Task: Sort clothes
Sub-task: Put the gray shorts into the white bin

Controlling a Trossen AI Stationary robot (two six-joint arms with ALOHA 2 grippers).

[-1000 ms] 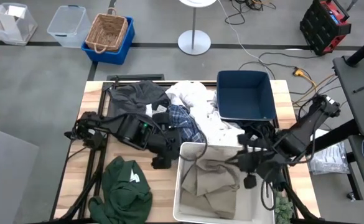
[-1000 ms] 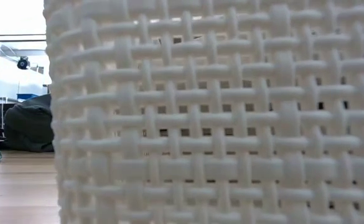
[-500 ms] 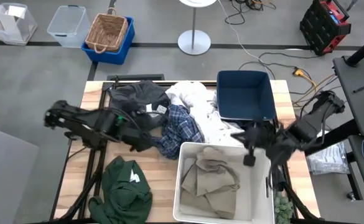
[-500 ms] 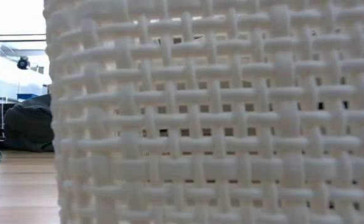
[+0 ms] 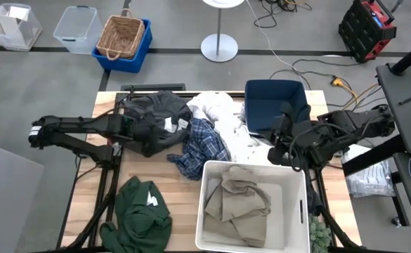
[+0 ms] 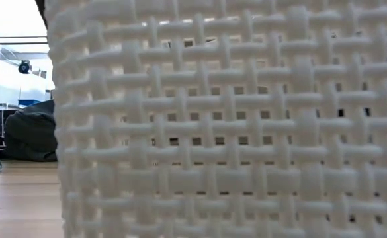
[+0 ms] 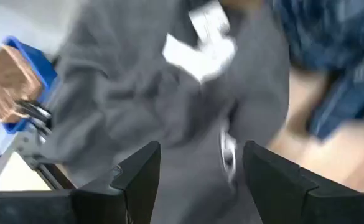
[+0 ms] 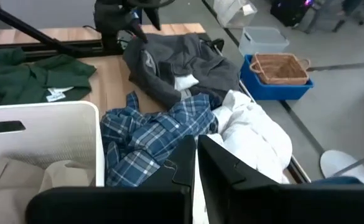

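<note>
The left gripper (image 5: 146, 138) hangs over the dark grey garment (image 5: 154, 112), toward that garment's left side. Its two fingers (image 7: 138, 177) stand apart with only grey cloth showing between them; whether they touch the cloth cannot be told. The right gripper (image 5: 281, 133) is pressed together and holds nothing. It sits at the corner of the navy bin (image 5: 278, 107) closest to the white bin, reaching toward the pile of clothes.

The white woven bin stands at the front edge of the wooden table (image 5: 107, 188), and its lattice wall fills nearly the whole low view. Inside it lies a crumpled khaki-beige garment (image 5: 242, 204). The navy bin stands behind the white bin, at the back of the table; no clothing shows on its visible floor, though the right arm covers its front part.

The remaining clothes lie loose on the table. A blue-and-white plaid shirt (image 5: 204, 146) lies just behind the white bin's back left corner, touching the grey garment. A heap of white fabric (image 5: 223, 112) lies between the plaid shirt and the navy bin. A dark green garment (image 5: 142, 214) is bunched just left of the white bin.
</note>
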